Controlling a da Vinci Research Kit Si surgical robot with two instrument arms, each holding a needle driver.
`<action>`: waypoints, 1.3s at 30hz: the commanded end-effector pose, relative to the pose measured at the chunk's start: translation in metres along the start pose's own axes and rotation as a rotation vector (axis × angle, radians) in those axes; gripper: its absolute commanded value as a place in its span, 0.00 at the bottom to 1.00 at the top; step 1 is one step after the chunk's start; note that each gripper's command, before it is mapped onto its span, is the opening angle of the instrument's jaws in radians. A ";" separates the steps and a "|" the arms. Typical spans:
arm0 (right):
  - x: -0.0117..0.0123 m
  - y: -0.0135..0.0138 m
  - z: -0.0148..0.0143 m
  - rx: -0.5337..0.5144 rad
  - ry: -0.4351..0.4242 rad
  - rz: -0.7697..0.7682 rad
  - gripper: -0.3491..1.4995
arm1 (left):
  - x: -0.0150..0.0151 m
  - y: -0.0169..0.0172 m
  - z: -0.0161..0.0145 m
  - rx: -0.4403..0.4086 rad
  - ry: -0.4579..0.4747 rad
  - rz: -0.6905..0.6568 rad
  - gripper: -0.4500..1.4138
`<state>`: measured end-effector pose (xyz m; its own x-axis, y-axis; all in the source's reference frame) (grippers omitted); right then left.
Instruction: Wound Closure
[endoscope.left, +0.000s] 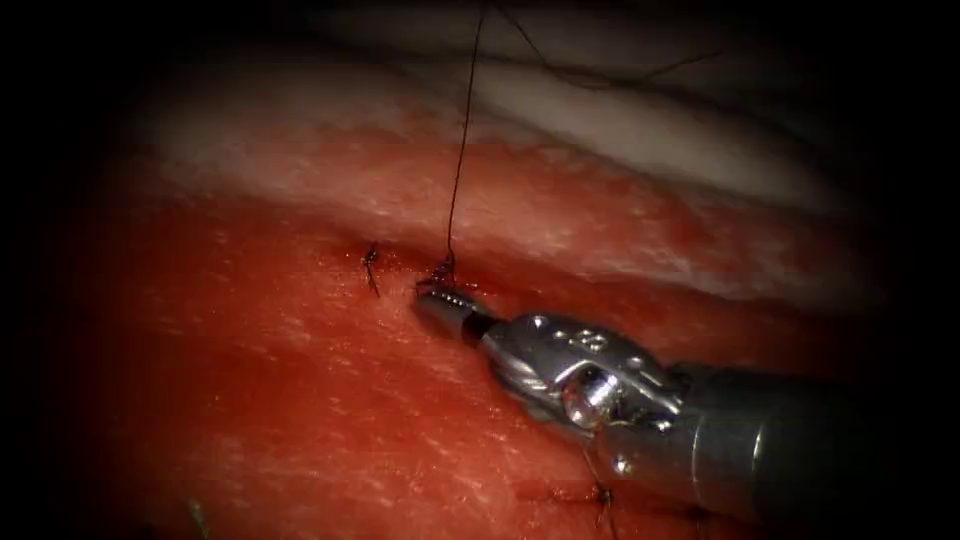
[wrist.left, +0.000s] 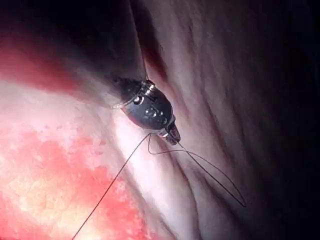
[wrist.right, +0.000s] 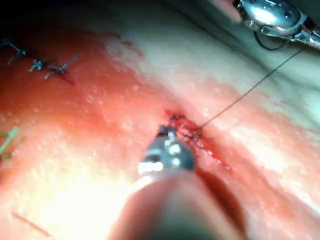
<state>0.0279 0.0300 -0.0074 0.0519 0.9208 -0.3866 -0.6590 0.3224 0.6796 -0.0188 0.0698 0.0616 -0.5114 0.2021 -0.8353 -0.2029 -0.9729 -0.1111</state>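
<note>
Thread (endoscope.left: 458, 160) runs taut from the cut (endoscope.left: 440, 272) up to left tool (wrist.left: 172, 134), clamped on it. Right tool (endoscope.left: 432, 297) narrow at the knot (endoscope.left: 441, 268), grip unclear. Tension wants keeping steady, in line.

- I see the tissue (endoscope.left: 300, 400) as wet, red pork belly with a paler band along its far edge.
- The cut (endoscope.left: 560, 285) runs across it as a dark line; a knotted stitch (endoscope.left: 371, 262) sits at its left end.
- The thread (endoscope.left: 460, 150) rises taut from the cut at a small dark knot (endoscope.left: 441, 270) and leads up to my left gripper (wrist.left: 173, 134); loose loops trail beside it.
- I cannot make out the needle.
</note>
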 end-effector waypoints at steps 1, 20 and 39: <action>0.0000 -0.0003 0.0008 0.009 0.002 -0.020 0.00 | -0.0004 -0.0003 0.0011 -0.002 -0.002 -0.001 0.05; -0.0018 -0.0024 0.0010 0.067 0.016 -0.186 0.00 | -0.0057 -0.0029 0.0059 -0.003 -0.124 0.048 0.05; -0.0051 -0.0060 0.0008 0.060 -0.039 -0.189 0.00 | -0.0054 -0.0039 0.0090 0.016 -0.167 0.045 0.05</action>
<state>0.0314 0.0233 -0.0093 0.2027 0.8512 -0.4842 -0.5909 0.5006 0.6326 -0.0223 0.0733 0.0708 -0.6525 0.1755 -0.7372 -0.1890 -0.9798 -0.0660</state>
